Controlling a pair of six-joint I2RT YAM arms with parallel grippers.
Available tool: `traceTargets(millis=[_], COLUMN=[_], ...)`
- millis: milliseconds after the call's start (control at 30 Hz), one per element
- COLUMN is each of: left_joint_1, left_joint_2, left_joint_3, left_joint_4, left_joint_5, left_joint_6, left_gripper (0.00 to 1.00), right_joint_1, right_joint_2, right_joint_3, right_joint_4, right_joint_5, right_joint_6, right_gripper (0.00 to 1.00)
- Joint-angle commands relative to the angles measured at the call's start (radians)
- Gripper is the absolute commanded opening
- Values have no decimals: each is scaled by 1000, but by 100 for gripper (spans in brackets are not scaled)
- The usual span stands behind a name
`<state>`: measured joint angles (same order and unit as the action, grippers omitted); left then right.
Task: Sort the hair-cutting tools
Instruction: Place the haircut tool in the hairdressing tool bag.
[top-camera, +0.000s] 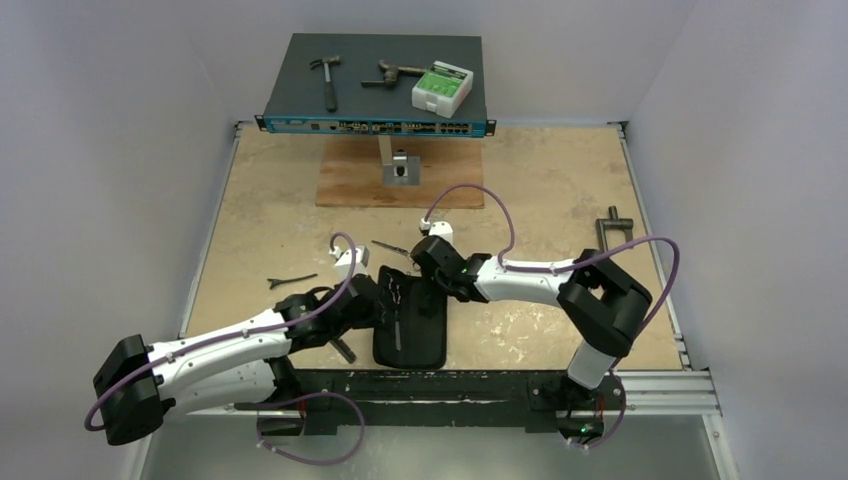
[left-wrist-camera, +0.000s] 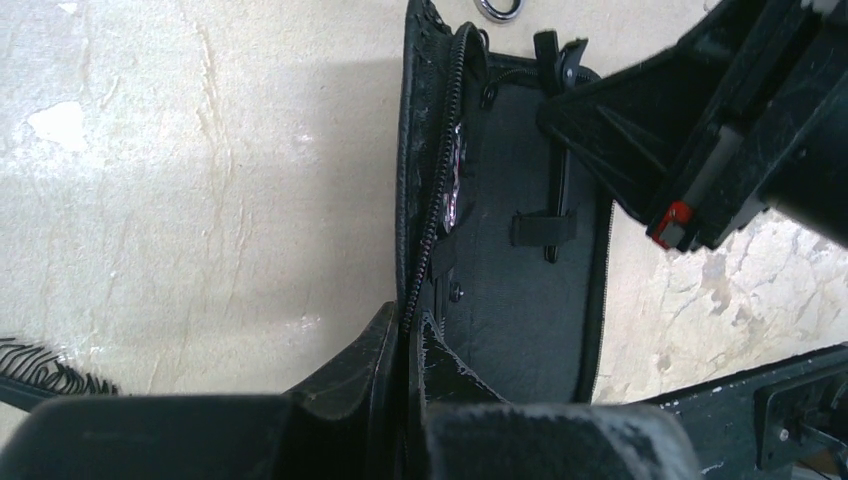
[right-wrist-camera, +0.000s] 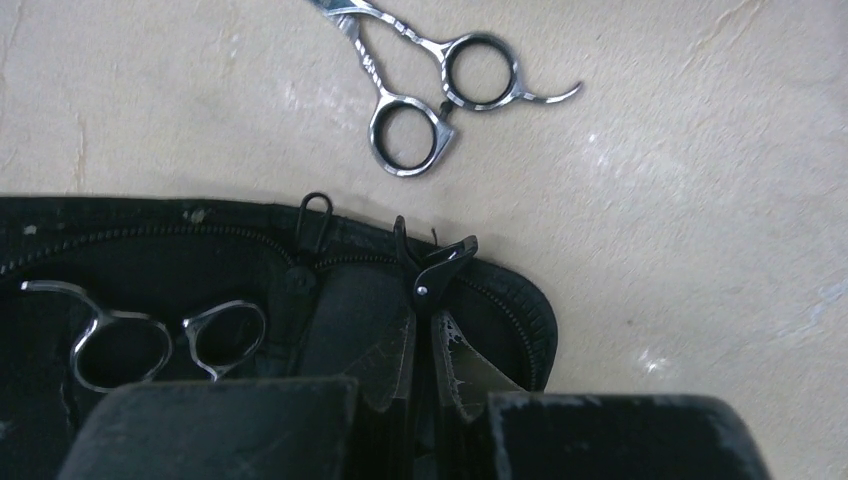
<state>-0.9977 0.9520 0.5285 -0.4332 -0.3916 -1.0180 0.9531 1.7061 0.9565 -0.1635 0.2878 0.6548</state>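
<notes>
Black zip-up fabric case (top-camera: 418, 348) lies open on the beige mottled tabletop (top-camera: 540, 190) near the front edge, between the two arms. The left gripper (left-wrist-camera: 405, 335) is clamped tight on the case's left zippered edge, with its fingers pressed together over the zip teeth. The right gripper (right-wrist-camera: 423, 330) is pinched closed on a thin black pointed hair clip (right-wrist-camera: 437, 266) at the case's far rim. In the left wrist view that clip runs down the inner panel, and its lower end is tucked under a short black elastic strap (left-wrist-camera: 545, 228).

One pair of slim silver ring-handled scissors (right-wrist-camera: 130, 317) sits inside the case on its left half, rings toward the far rim. A second pair of silver ring-handled scissors (right-wrist-camera: 445, 100) lies on the bare tabletop just beyond the case, not touching it, with its rings nearest the case.

Fine teeth of a long black comb (left-wrist-camera: 40, 368) poke into the bottom-left corner of the left wrist view, on the tabletop to the left of the case. Farther left on the table rests a slim black forked piece (top-camera: 290, 280), which may be another clip but is too small to tell.

A grey T-shaped metal bar (top-camera: 612, 228) lies well apart on the right side of the table.
</notes>
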Motion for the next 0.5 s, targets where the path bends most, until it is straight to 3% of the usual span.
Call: traceTargets(millis=[0,467], left_joint_1=[-6,-35], left_joint_2=[-5,-5], left_joint_3=[55,50], left_joint_4=[-37,-97], left_joint_5=[-118,-194], left_joint_6=[-72,-194], left_gripper=[0,0], right_joint_1=[56,105], right_joint_2=[-5,0], right_joint_3=[-23,-115], right_joint_4=[-44,5], right_joint_5=[54,-41], right_joint_6=[63,206], right_gripper=[0,0])
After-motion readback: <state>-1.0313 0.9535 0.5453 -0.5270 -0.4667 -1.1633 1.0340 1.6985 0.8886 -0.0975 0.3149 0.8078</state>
